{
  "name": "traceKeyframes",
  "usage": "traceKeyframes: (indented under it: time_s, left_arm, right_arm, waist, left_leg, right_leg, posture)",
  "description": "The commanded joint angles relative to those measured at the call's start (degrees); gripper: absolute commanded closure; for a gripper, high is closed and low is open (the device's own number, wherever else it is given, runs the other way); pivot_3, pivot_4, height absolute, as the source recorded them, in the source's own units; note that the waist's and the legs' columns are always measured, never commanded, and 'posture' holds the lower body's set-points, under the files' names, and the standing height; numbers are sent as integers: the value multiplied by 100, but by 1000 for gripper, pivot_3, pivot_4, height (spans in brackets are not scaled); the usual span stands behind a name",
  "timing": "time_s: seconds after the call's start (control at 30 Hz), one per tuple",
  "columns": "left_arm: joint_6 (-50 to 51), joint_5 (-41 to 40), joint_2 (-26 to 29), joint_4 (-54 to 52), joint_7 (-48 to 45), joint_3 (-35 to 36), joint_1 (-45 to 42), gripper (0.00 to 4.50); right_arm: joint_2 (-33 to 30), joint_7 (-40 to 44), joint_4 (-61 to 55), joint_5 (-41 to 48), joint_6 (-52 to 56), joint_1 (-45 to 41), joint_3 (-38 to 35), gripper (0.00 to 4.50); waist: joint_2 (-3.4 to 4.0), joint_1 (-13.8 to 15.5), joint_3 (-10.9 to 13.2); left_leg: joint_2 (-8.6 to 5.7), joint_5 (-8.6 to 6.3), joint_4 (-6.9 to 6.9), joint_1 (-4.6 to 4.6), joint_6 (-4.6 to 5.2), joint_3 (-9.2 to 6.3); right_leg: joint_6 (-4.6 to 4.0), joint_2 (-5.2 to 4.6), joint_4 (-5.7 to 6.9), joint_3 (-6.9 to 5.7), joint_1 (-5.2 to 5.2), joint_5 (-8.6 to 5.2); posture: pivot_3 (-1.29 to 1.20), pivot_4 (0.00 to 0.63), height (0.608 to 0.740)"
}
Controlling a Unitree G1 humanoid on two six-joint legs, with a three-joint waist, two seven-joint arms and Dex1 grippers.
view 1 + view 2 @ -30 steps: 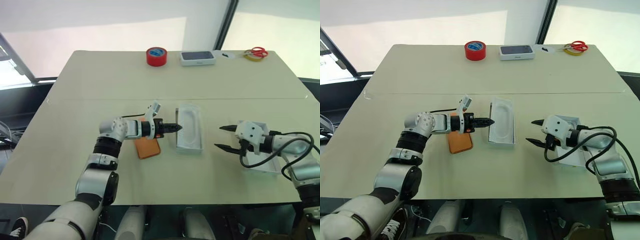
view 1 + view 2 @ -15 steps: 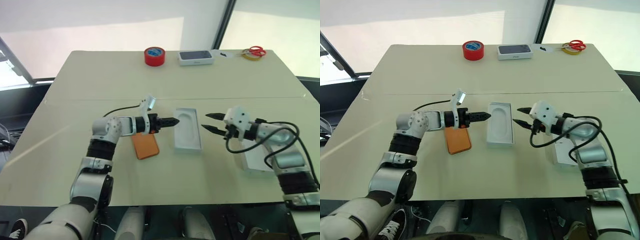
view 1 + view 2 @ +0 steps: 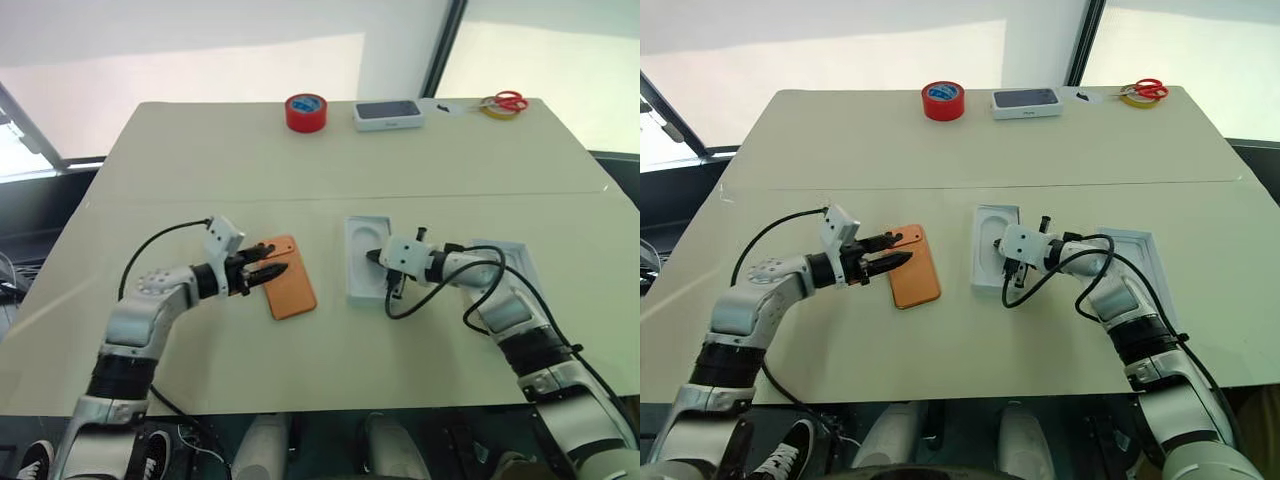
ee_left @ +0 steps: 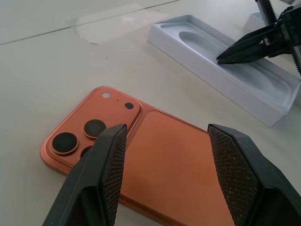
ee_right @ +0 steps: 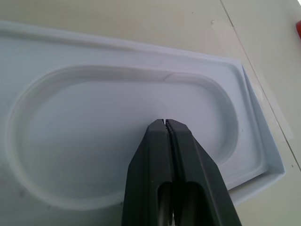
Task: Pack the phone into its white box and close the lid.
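Fingers of our left gripper [image 4: 164, 155] stand parted above the flat orange phone [image 4: 155, 155], dark lenses clustered beside one fingertip, while our right gripper [image 5: 165, 123] is clenched empty.

Beige table [image 3: 330, 160] beneath bright windows [image 3: 200, 70]

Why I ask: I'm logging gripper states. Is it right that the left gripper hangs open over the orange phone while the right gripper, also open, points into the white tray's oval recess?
Not quite. The right gripper is shut, its fingers pressed together over the white tray, as the right wrist view shows. The left gripper does hang open over the phone.
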Motion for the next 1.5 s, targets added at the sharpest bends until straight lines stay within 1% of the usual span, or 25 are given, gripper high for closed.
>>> traceKeyframes:
  time_s: [0.03, 0.23, 0.37, 0.43, 0.53, 0.63, 0.7, 0.77, 0.9, 0.97, 1.0, 1.1, 1.2, 1.33, 1.43, 1.5]
  left_arm:
    - [95, -287, 155, -505, -81, 265, 201, 1607]
    - [363, -483, 178, -786, 69, 336, 384, 1607]
    - [951, -914, 171, -796, 156, 505, 331, 1607]
    - [1467, -1244, 204, -698, 277, 695, 295, 1607]
    - [2543, -2015, 234, -587, 681, 1366, 238, 1607]
    - [3502, -2534, 142, -345, 1369, 2056, 139, 1607]
    - [3822, -2729, 130, -308, 1573, 2264, 178, 1607]
    - [4162, -2997, -55, -266, 1855, 2528, 188, 1607]
    - [4477, -3018, -445, -528, 2557, 2590, 227, 1607]
    - [4818, -3099, -835, -541, 3182, 2775, 72, 1607]
    - [4932, -3065, -885, -667, 3324, 2680, 78, 1607]
    - [5171, -3071, -1052, -902, 3577, 2596, 129, 1607]
    - [5239, -2996, -1249, -844, 3807, 2644, 176, 1607]
    - [5299, -2947, -1569, -779, 4079, 2610, 123, 1607]
    - [5461, -2971, -1823, -726, 4235, 2546, -19, 1607]
    - [5575, -2864, -1884, -659, 4313, 2396, -72, 1607]
  right_arm:
    - [-190, 190, -51, -279, -80, -34, 177, 4450]
    - [-66, 376, -129, -211, 5, -248, 194, 4450]
    - [137, 418, -221, 19, 6, -258, 114, 4450]
    - [225, 373, -248, 43, 36, -277, 93, 4450]
    - [416, 277, -266, 212, 158, -473, -85, 4450]
    - [615, 308, -355, 503, 323, -711, -234, 4450]
    - [783, 392, -467, 672, 432, -840, -211, 4450]
    - [1020, 380, -537, 681, 578, -949, -71, 4450]
    - [1223, 280, -342, 123, 585, -1131, 424, 4450]
    - [1242, 263, -256, -171, 747, -1207, 662, 4450]
    - [1259, 313, -248, -227, 890, -1236, 739, 4450]
    - [1237, 621, -306, -255, 1079, -1278, 929, 4450]
    - [1267, 871, -208, -271, 1236, -1384, 1051, 4450]
    - [1247, 909, 212, -595, 1001, -1552, 1330, 4450]
    - [1468, 982, 306, -472, 1098, -1551, 1345, 4450]
    - [1484, 1017, 314, -556, 1011, -1507, 1428, 4450]
  waist:
    - [1, -11, 0]
    - [0, -11, 0]
    - [0, -21, 0]
    - [0, -40, 0]
    - [0, -41, 1]
    - [-1, -40, 2]
    - [-3, -31, 3]
    - [-4, -20, 2]
    - [-5, 8, 1]
    - [-6, 11, 1]
    - [-8, 9, 1]
    - [-13, -6, 0]
    - [-13, -12, 0]
    - [-15, 24, -6]
    - [-17, 46, -7]
    - [-18, 47, -8]
  left_leg:
    - [0, 0, 0, 3, 0, 1]
    - [0, 0, 0, 6, 0, 0]
    - [0, 0, -1, 6, 1, -1]
    - [1, 0, -2, 5, 0, -1]
    - [3, 1, -2, 5, -1, -2]
    - [3, 4, 0, 4, -3, -3]
    - [3, 5, 7, 3, -5, -3]
    - [3, 5, 9, 3, -6, -2]
    - [3, 7, 14, 3, -10, -3]
    - [2, 7, 20, 1, -10, -3]
    - [1, 7, 22, 1, -10, -3]
    - [1, 8, 22, 0, -10, -3]
    - [1, 8, 20, 0, -11, -1]
    - [1, 9, 22, 4, -14, -2]
    - [-2, 9, 24, 5, -14, -2]
    - [-2, 9, 26, 5, -13, -3]
  right_leg:
    - [-1, 0, -1, 1, 5, 0]
    - [-1, 0, 0, 0, 6, -1]
    - [0, 1, 0, 0, 5, 0]
    - [1, 3, 0, 1, 2, 1]
    - [17, 7, 9, 1, -2, 9]
    - [21, 8, 26, 3, -14, 11]
    - [24, 8, 50, 0, -23, 11]
    - [24, 8, 65, -2, -30, 10]
    - [24, 7, 71, -5, -30, 10]
    - [24, 7, 74, -5, -30, 11]
    - [24, 6, 76, -5, -31, 11]
    - [24, 7, 78, -6, -33, 11]
    - [24, 9, 78, -6, -34, 11]
    - [24, 10, 79, -9, -28, 11]
    - [24, 7, 77, -11, -23, 10]
    - [24, 7, 77, -12, -21, 11]
  posture:
    - [0, 150, 738]
    - [0, 150, 738]
    - [0, 150, 738]
    - [0, 150, 738]
    - [0, 150, 738]
    - [0, 150, 738]
    - [0, 150, 738]
    - [0, 150, 738]
    - [0, 150, 738]
    - [0, 150, 738]
    - [0, 150, 738]
    - [0, 150, 738]
    - [0, 150, 738]
    - [0, 150, 738]
    - [0, 150, 738]
    - [0, 150, 738]
